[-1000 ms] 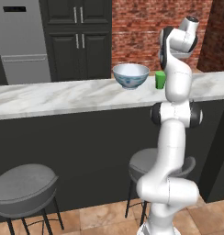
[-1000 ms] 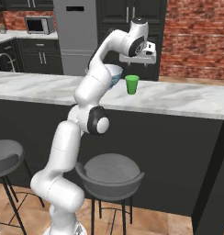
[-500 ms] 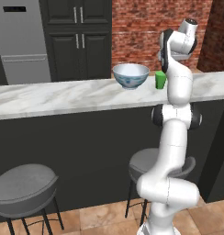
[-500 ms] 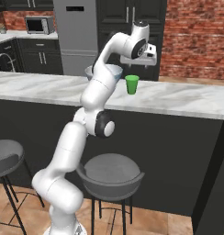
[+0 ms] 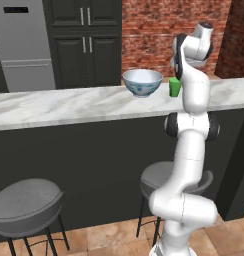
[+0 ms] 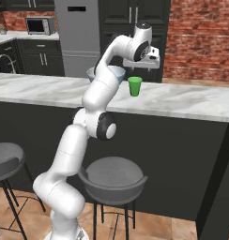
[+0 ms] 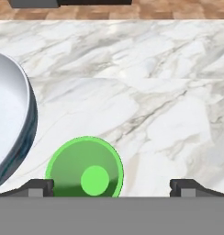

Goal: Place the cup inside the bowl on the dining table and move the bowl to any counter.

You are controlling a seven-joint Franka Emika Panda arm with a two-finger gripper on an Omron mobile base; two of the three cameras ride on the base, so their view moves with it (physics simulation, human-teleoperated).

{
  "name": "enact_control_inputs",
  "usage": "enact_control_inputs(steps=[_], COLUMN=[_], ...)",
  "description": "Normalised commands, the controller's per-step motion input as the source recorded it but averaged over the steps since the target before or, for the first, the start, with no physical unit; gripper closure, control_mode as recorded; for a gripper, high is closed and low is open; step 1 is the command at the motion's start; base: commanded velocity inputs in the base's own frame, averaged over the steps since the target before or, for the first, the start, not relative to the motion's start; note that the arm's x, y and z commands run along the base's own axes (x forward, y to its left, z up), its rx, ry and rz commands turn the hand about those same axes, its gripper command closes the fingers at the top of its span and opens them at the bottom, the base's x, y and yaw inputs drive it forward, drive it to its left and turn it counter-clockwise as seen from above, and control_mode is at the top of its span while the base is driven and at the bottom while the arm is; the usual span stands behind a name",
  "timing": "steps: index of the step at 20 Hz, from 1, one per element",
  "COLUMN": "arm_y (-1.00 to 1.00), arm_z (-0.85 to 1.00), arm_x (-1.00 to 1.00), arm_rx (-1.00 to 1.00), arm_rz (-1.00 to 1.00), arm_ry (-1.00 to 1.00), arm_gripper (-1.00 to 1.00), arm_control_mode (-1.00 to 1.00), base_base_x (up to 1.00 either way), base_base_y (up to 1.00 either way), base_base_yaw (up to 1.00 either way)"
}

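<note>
Nearest me I see two grey stools (image 5: 26, 202) standing on the floor before the black front of the table (image 5: 69, 107). On its marble top, toward the far edge, the green cup (image 6: 134, 86) stands upright just beside the bowl (image 5: 142, 82), a narrow gap between them. My tool (image 7: 112, 186) hangs above the cup with its tips spread wide and nothing between them. Beyond the table stand dark cabinets (image 5: 86, 40) and a brick wall (image 5: 154, 35).
</note>
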Motion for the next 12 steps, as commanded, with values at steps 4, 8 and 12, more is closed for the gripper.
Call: enact_control_inputs(steps=[4, 8, 12], arm_y=[0.0, -0.01, -0.02], arm_z=[-0.11, -0.08, -0.07], arm_x=[0.0, 0.0, 0.0], arm_rx=[0.0, 0.0, 0.0], arm_rz=[0.0, 0.0, 0.0], arm_ry=[0.05, 0.06, 0.04], arm_gripper=[-1.0, -1.0, -1.0], arm_control_mode=[-1.0, -1.0, -1.0], base_base_x=[0.0, 0.0, 0.0], base_base_y=[0.0, 0.0, 0.0], base_base_yaw=[0.0, 0.0, 0.0])
